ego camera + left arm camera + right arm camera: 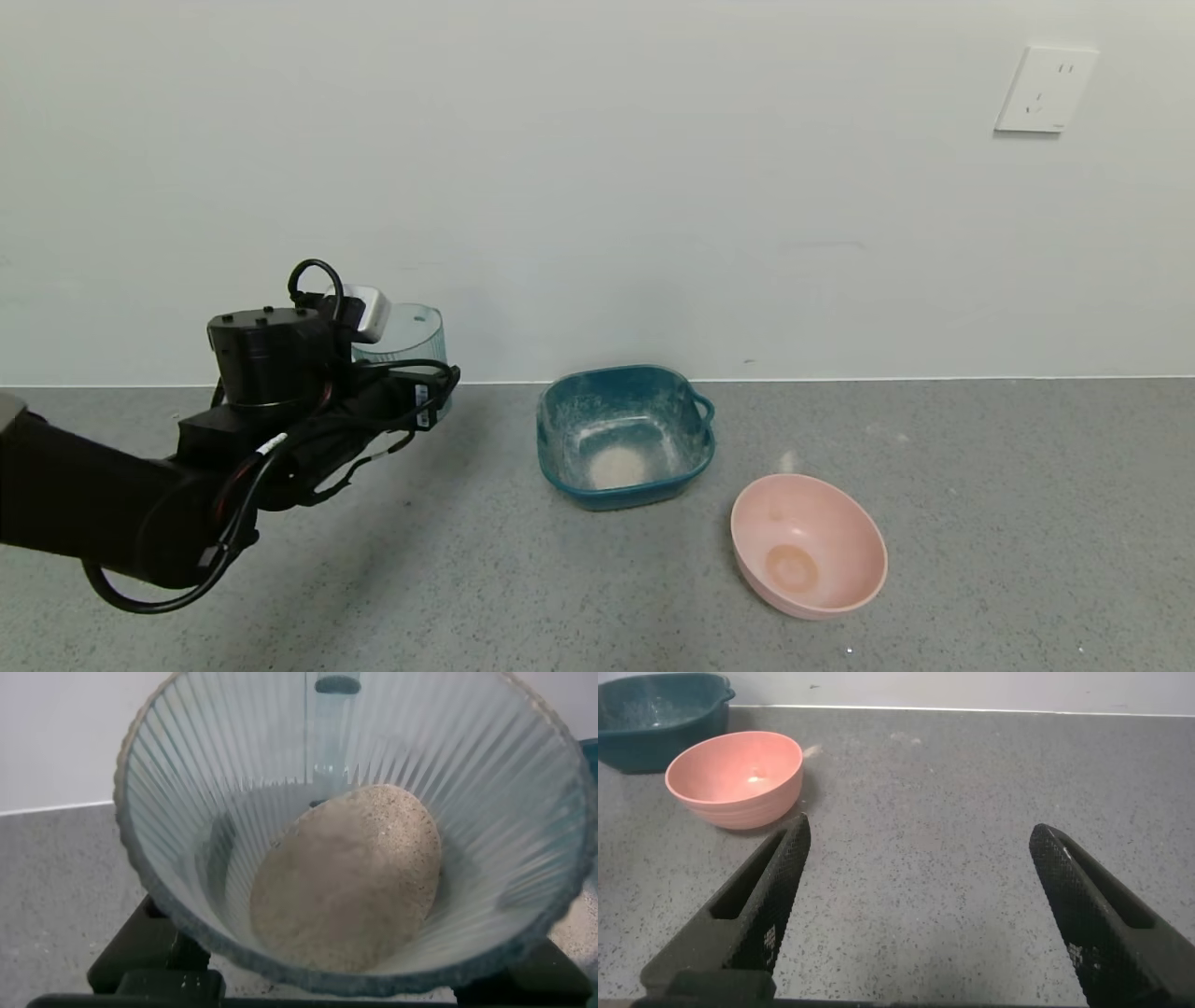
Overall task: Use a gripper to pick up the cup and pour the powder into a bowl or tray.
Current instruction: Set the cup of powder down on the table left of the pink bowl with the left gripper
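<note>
My left gripper (422, 397) is shut on the ribbed pale blue-grey cup (409, 338) and holds it in the air above the left part of the table, left of the teal-blue dish (698, 441). In the left wrist view the cup (187, 793) fills the frame, tilted, with a beige heap of powder (350, 882) inside; black fingers (140, 963) show below its rim. A small pale heap of powder (616, 464) lies in the teal dish. My right gripper (920, 849) is open and empty over bare table; it is out of the head view.
A round pink bowl (808, 546) with an orange-tan stain stands right of and nearer than the teal dish; it shows in the right wrist view (738, 777) beside the dish (654, 719). The wall with a socket (1046, 89) closes the table's far edge.
</note>
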You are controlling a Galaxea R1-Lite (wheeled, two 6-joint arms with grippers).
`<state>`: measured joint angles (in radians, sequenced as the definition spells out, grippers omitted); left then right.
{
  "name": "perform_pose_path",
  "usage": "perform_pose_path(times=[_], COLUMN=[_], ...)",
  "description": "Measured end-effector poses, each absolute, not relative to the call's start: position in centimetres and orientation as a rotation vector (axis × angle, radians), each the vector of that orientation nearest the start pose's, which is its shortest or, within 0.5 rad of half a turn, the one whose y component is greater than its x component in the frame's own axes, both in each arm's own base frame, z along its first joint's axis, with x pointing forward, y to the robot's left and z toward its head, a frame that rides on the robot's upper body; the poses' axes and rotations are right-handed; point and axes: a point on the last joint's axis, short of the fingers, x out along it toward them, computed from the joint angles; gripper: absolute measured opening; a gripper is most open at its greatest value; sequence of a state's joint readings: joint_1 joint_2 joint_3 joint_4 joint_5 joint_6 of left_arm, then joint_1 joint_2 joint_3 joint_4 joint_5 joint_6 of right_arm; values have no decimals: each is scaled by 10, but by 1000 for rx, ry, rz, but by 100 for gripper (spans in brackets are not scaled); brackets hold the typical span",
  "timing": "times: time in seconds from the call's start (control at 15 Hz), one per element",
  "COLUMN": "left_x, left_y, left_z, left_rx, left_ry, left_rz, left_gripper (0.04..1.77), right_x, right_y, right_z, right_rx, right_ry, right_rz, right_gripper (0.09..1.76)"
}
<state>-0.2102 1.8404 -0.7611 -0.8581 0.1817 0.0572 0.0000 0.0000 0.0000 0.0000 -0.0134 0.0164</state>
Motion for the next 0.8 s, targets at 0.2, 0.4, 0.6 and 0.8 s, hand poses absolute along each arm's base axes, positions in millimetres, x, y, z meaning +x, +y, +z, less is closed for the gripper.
perform_pose_path(times=[0.2,0.4,0.6,0.8], left_x=[327,336,343,351], left_y=[-61,-59,-57,-54], left_z=[136,124,109,98], left_rx=[55,39,19,-7], left_ry=[217,206,214,238], left_rz=[-29,-17,-5,13], left_gripper=[133,133,133,133], right_x=[-23,-23,-23,-23], right_y=[0,0,0,0], right_z=[75,75,75,75], right_rx=[17,17,17,16], right_ry=[0,0,0,0], right_rz=[-13,-14,-13,-14], right_gripper=[171,171,171,171])
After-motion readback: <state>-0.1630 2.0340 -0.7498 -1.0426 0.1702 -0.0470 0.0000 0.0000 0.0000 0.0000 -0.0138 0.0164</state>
